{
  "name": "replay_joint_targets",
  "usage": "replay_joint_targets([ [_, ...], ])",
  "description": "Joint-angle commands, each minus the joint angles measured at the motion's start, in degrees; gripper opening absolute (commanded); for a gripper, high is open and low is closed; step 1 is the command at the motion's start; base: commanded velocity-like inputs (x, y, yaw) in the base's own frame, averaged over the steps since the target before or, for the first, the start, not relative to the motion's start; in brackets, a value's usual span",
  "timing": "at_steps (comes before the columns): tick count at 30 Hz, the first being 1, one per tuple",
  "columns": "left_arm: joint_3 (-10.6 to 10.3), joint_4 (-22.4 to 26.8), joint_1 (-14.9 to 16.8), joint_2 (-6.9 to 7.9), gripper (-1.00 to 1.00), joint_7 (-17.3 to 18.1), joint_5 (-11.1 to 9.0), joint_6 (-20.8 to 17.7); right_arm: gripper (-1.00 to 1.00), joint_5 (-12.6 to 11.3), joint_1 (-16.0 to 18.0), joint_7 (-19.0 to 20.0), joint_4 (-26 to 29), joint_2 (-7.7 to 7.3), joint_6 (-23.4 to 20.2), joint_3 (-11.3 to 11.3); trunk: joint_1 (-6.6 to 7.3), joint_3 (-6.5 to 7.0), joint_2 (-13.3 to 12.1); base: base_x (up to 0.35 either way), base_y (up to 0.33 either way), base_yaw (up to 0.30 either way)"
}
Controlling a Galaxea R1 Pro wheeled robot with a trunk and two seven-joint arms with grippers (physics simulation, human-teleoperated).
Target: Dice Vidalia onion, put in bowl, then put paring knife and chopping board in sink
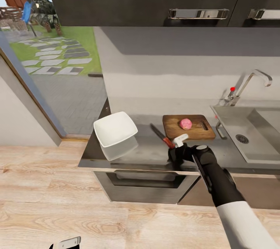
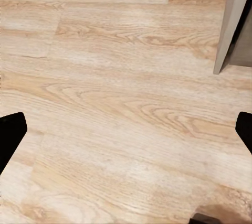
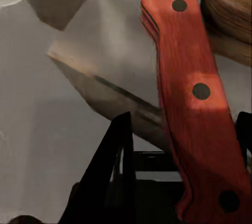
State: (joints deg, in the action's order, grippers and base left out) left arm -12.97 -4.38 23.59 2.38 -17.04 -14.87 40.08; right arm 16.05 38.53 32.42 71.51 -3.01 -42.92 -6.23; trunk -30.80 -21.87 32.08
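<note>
Right gripper (image 1: 175, 151) at paring knife (image 1: 161, 136), grey countertop (image 1: 147, 152).

Your right arm (image 1: 229, 202) has a white upper sleeve, then a glossy black forearm with a grey stripe and a round grey joint cap. Your right end effector (image 1: 175, 152) is black with a white part on top. Your left end effector (image 1: 66, 243) looks black and pale grey.

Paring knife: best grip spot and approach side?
Take the paring knife by its red handle, from above and the counter's front edge. It lies flat beside the chopping board, blade pointing away, with the right end effector already at the handle.
</note>
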Motion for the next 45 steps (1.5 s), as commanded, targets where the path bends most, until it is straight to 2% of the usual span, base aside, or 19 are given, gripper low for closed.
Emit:
replay_joint_targets([
  [1,-0.49,-0.20,0.08,-0.02,1.00,-0.19,-0.25,0.26,-1.00,-0.14,0.02,0.54,-3.64,0.02,-0.59,-0.63,-0.03,-0.09,0.06,0.000,0.000,0.000],
  [5,-0.48,-0.21,0.10,-0.01,1.00,-0.19,-0.25,0.26,-1.00,-0.14,0.02,0.54,-3.61,0.25,-0.58,-1.56,-0.03,-0.09,0.06,0.000,0.000,0.000],
  [17,-0.55,-0.19,0.08,-0.01,1.00,-0.19,-0.25,0.26,-1.00,-0.15,0.04,0.54,-3.64,0.77,-0.58,-1.80,-0.03,-0.09,0.06,0.000,0.000,0.000],
  [23,-0.53,-0.21,0.10,-0.01,1.00,-0.19,-0.25,0.26,-1.00,-0.14,0.03,0.42,-3.64,1.14,-0.56,-4.47,-0.03,-0.09,0.06,0.000,0.000,0.000],
  [26,-0.52,-0.19,0.10,-0.01,1.00,-0.19,-0.25,0.26,-1.00,-0.15,0.04,0.38,-3.65,1.45,-0.53,-5.01,-0.03,-0.09,0.06,0.000,0.000,0.000],
  [31,-0.50,-0.19,0.09,-0.01,1.00,-0.19,-0.25,0.26,-1.00,-0.14,0.02,0.37,-3.58,2.39,-0.57,-5.20,-0.03,-0.09,0.06,0.000,0.000,0.000],
  [45,-0.48,-0.21,0.12,-0.01,1.00,-0.19,-0.25,0.26,-1.00,-0.08,0.05,0.34,-3.57,2.45,-0.50,-4.92,-0.03,-0.09,0.06,0.000,0.000,0.000],
])
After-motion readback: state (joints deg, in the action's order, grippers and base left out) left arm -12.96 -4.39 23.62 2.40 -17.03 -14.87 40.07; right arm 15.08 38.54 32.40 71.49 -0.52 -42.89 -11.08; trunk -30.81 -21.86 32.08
